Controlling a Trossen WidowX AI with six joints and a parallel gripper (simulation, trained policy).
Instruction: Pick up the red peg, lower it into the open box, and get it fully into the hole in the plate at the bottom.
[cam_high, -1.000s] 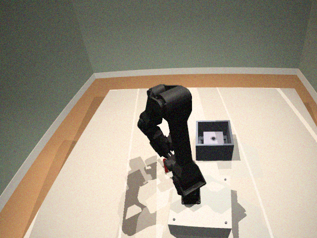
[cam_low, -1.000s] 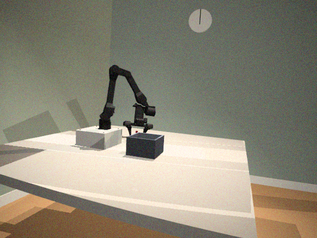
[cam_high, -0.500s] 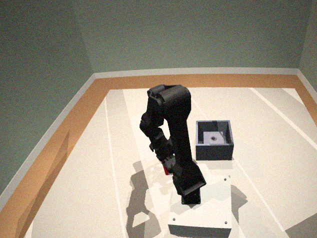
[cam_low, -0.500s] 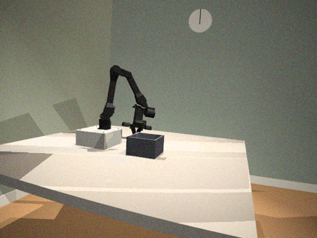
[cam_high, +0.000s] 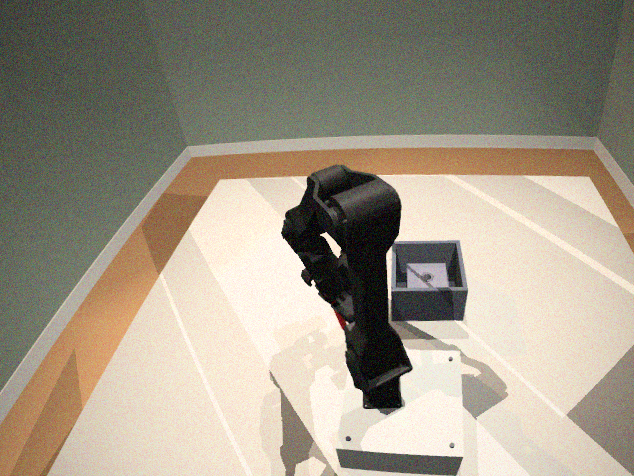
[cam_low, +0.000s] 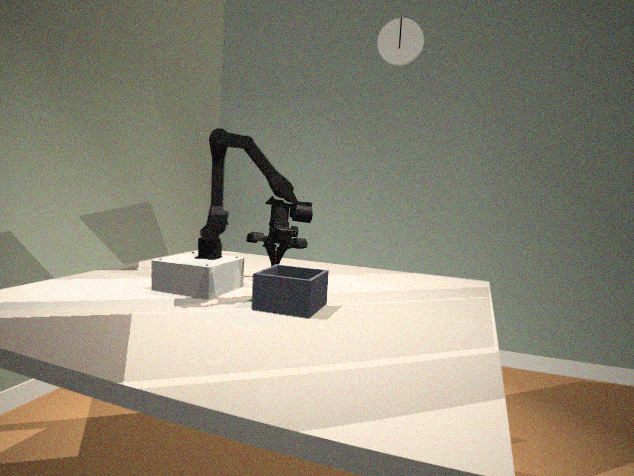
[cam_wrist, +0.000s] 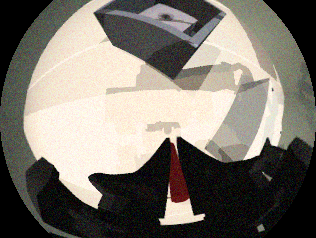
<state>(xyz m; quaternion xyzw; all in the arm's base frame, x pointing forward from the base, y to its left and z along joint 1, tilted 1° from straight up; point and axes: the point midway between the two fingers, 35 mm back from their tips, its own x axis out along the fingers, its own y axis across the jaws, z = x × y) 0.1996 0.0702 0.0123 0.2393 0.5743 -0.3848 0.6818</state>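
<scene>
Grips a slim red peg outside the open box, narrowly closed on it.
Shows a pale, smooth table (cam_high: 245, 286) (cam_low: 307, 368), then a matte black arm (cam_high: 366, 266) (cam_low: 217, 179) on a blocky white base (cam_high: 425, 430) (cam_low: 179, 276) (cam_wrist: 245, 120); near it, a square slate-grey box (cam_high: 427, 305) (cam_low: 281, 292) (cam_wrist: 145, 42), upright walls between peg and pale holed plate (cam_high: 440, 270) (cam_wrist: 186, 18); lastly, dark tapered gripper (cam_high: 345, 307) (cam_low: 275, 260) (cam_wrist: 173, 140) around the smooth red peg (cam_high: 340, 318) (cam_low: 276, 251) (cam_wrist: 178, 180).

End effector (cam_high: 342, 315) (cam_low: 275, 262) (cam_wrist: 173, 140) now shut w/ red peg (cam_high: 340, 318) (cam_wrist: 178, 175), raised.
</scene>
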